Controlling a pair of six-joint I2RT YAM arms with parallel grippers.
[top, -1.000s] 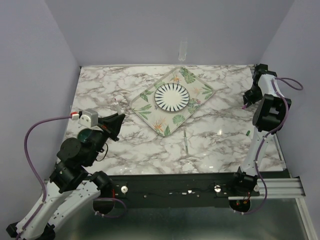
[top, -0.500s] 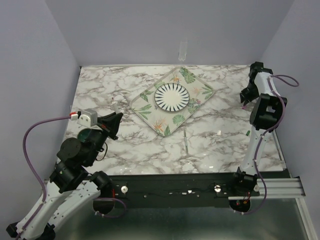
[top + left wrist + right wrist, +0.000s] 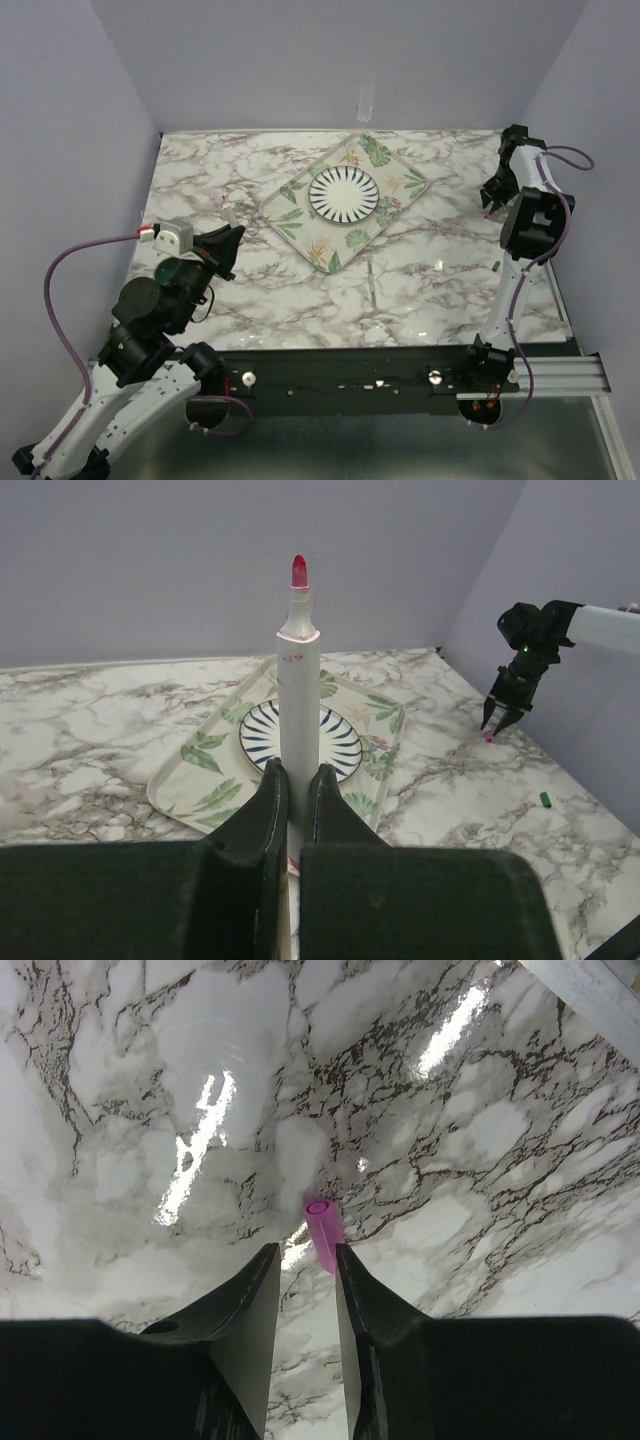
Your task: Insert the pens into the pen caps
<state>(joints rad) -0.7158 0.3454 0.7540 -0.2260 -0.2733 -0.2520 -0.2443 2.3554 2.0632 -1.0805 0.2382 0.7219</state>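
Left wrist view: the left gripper (image 3: 295, 780) is pressed tight around a pen (image 3: 298, 695), holding it upright with the red nib free on top, presumably so a cap can go on. At the far right of the tabletop (image 3: 440, 270), the right gripper (image 3: 305, 1252) hangs slightly spread, with a pink cap (image 3: 321, 1228) lying flat between its tips, apparently lined up for a grasp.

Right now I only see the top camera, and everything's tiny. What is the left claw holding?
Observer: The left claw is pinching a white marker, standing straight up, red tip uncovered.
Kid: Is there a cap anywhere?
Observer: A pink cap lies on the marble table, just below the right claw.
Kid: Has it grabbed it?
Observer: Not yet; that claw is open, with the cap showing in its gap.
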